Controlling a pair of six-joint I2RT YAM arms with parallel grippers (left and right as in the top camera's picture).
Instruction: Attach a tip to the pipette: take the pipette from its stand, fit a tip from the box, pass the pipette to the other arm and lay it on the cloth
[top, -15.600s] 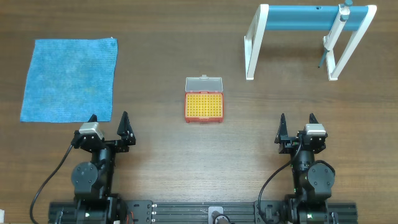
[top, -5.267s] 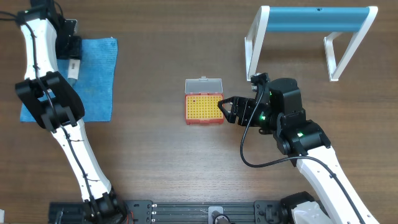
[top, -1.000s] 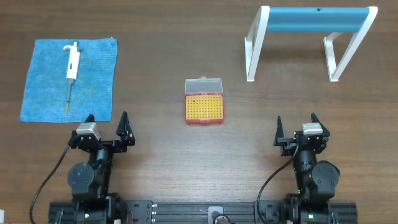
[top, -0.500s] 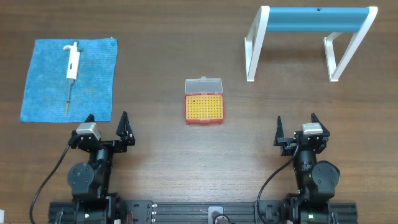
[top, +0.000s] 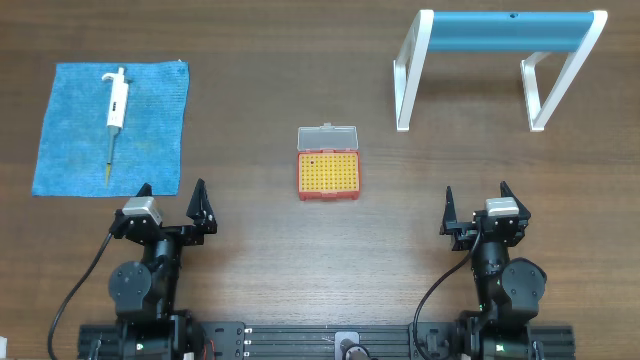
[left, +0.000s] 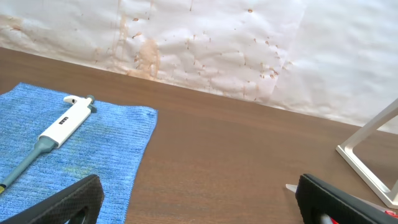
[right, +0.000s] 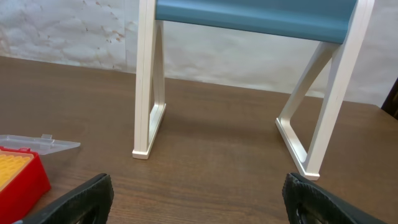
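Brown wood-grain counter, a pale stained wall behind it. Compared with the earliest frame, the pipette has left the blue-barred stand, which now stands bare, and lies flat on the blue cloth at the counter's far left, body away from the arms, a yellowish tip at the near end. Five seconds back the left arm was stretched out over the cloth and the right arm sat beside the tip box; both have since folded back to their bases. Over the last second nothing has shifted. The left end effector rests with fingers spread wide and nothing between them, just short of the cloth's near edge; the right end effector is likewise wide and empty, well apart from the stand. The tip box remains open at mid-counter. Assessment: all steps appear complete; no further handling seems required.
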